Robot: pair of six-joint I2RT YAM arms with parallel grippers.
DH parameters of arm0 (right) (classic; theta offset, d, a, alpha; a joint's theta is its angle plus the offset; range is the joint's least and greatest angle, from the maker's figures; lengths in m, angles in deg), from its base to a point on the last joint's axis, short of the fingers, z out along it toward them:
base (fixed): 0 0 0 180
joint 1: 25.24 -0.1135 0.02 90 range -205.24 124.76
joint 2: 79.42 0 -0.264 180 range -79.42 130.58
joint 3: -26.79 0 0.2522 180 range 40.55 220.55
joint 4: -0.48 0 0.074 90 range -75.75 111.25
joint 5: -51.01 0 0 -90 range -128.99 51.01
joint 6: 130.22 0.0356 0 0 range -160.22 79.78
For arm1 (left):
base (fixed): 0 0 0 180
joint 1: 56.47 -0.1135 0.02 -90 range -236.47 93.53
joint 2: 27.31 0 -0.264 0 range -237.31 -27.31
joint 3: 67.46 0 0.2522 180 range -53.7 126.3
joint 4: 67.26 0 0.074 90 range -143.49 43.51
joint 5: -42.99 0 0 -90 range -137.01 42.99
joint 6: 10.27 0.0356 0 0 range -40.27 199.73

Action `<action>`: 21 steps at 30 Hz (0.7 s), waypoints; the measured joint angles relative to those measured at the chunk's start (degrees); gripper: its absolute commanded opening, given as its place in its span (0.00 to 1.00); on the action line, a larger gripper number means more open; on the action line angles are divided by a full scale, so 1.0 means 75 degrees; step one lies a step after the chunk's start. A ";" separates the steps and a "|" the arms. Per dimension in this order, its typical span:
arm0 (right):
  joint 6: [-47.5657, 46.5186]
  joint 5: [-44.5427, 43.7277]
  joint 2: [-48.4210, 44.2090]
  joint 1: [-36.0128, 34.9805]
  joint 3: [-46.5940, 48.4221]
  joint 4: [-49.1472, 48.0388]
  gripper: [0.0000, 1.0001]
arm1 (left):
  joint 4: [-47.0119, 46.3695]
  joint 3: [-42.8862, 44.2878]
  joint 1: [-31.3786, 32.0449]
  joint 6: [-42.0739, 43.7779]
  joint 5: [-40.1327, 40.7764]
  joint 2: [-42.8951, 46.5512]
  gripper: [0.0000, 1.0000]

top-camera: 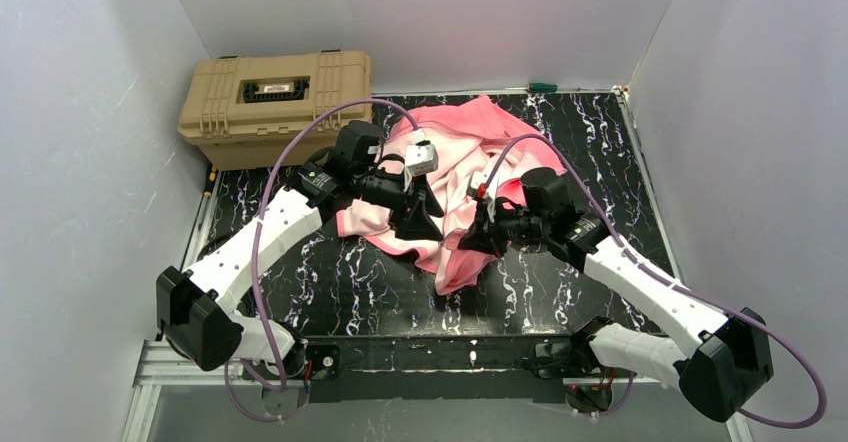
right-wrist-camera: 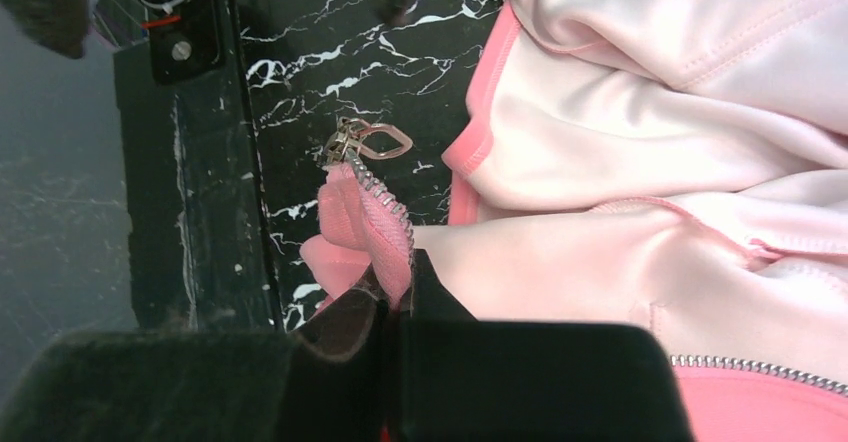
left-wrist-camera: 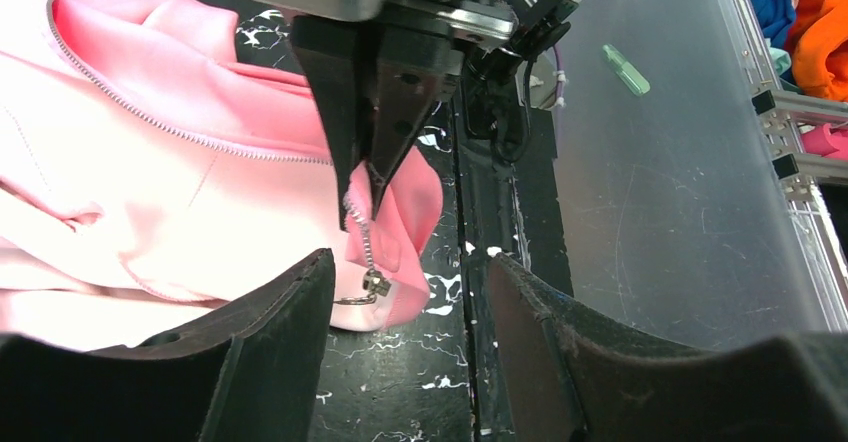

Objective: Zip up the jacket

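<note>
Holds left gripper [left-wrist-camera: 410,262] spread just beside the zipper slider [left-wrist-camera: 375,284], right gripper [right-wrist-camera: 395,302] pressed together on the zipper tape of the jacket [top-camera: 470,147] just above it, mid-way across the desk [top-camera: 600,162]. Could miss the small pull or drag soft fabric from the pinch, bunching teeth. Elsewhere: tan case [top-camera: 275,102] far left, apart; crumpled folds crowding the zipper line.
</note>
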State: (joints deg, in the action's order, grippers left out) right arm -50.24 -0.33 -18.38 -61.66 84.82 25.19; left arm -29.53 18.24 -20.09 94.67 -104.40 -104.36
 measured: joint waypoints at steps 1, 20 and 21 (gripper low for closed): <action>-0.0166 -0.0119 -0.0041 -0.0070 0.0085 0.0178 0.01 | -0.0020 0.0000 0.0000 -0.0035 0.0038 -0.0009 0.58; -0.0831 -0.0857 -0.0589 -0.0361 0.0495 0.0510 0.01 | -0.0315 -0.0003 0.0277 -0.1061 -0.0259 -0.0539 0.58; -0.0833 -0.0857 -0.0589 -0.0361 0.0501 0.0498 0.01 | -0.0332 -0.0003 0.0297 -0.1075 -0.0259 -0.0583 0.57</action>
State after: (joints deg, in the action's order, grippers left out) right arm -56.49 -6.76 -22.80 -64.37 88.58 28.92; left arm -32.02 18.22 -17.86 86.60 -106.34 -108.74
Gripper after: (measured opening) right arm 0.066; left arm 0.593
